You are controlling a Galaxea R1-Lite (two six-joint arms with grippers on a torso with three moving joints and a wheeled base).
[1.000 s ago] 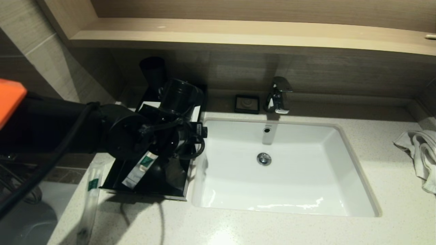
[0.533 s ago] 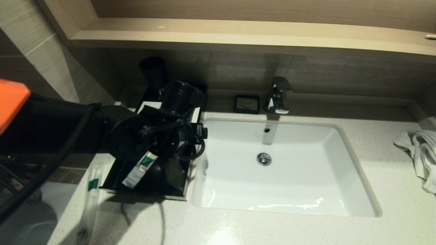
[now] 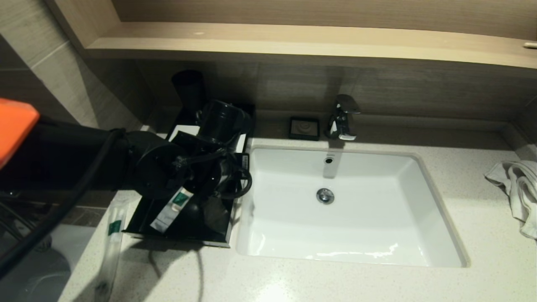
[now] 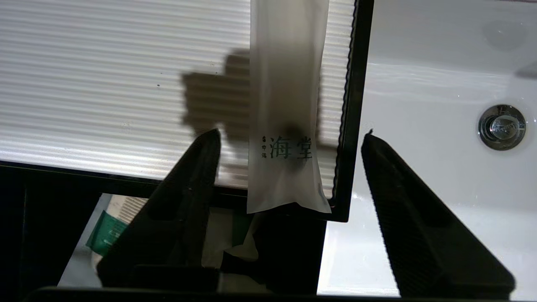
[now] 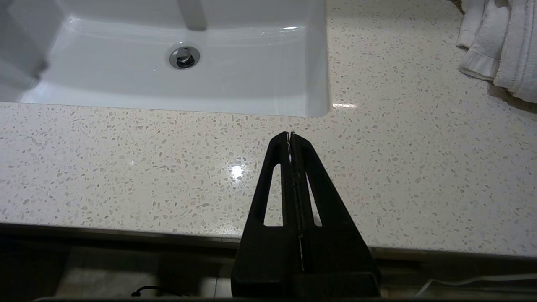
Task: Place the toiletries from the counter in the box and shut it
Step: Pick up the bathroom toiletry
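My left arm (image 3: pixel 159 172) reaches over the black box (image 3: pixel 180 240) to the left of the basin. Its gripper (image 4: pixel 292 132) is open above the box's ribbed white top (image 4: pixel 105 84), one finger on each side of a white sachet (image 4: pixel 285 126) with dark lettering that lies there untouched. The drawer (image 4: pixel 289 251) stands pulled out, with a green-banded packet (image 3: pixel 172 207) inside. Another long clear packet (image 3: pixel 111 235) lies on the counter (image 3: pixel 293 285) left of the box. My right gripper (image 5: pixel 290 134) is shut and empty over the counter's front edge (image 5: pixel 126 226).
The white basin (image 3: pixel 419 218) takes up the middle of the counter, with the faucet (image 3: pixel 342 117) and a small black soap dish (image 3: pixel 304 128) behind it. A white towel (image 3: pixel 516 188) lies at the far right. A dark cup (image 3: pixel 188 86) stands behind the box, under a wooden shelf (image 3: pixel 293 42).
The left gripper has closed slightly, and a black part on its basin side has drawn inward. The packets, the drawer and everything else stay where they were.
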